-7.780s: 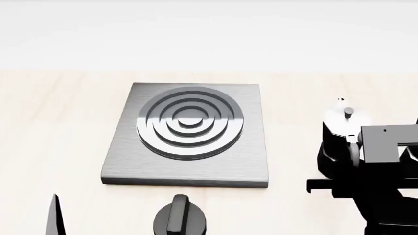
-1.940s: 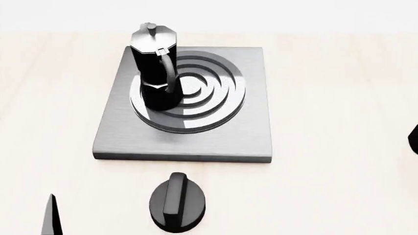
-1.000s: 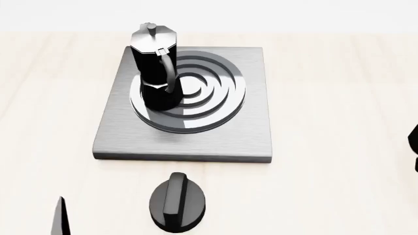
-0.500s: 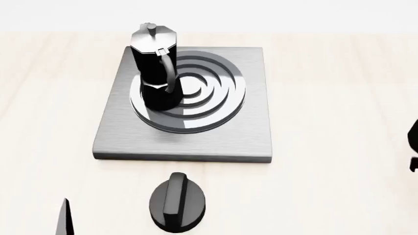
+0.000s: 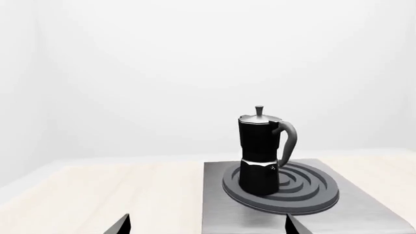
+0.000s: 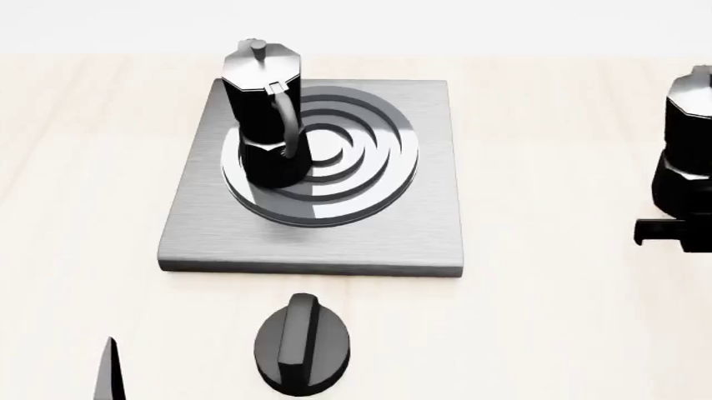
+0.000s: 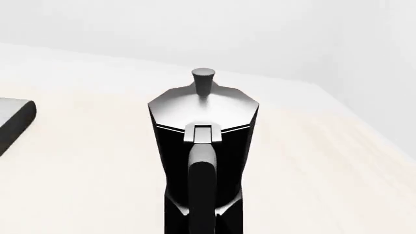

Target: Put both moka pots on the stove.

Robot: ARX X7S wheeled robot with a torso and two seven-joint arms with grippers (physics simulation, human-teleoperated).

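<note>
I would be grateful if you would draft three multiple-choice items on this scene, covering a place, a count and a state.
1. Where does the tall faceted black moka pot with the silver lid in the head view's left half stand?
A. on the flat dark-grey metal stove plate, at the left of its rings
B. on the pale wooden table
C. on the low round black knob

2. How many moka pots show in the head view?
A. one
B. two
C. three

3. How does the second moka pot stand in the right wrist view?
A. on its side
B. upside down
C. upright

Answers: 1 A, its base sits on the ring burner. 2 B, one on the stove, one at the right edge. 3 C, its lid knob points up.
</note>
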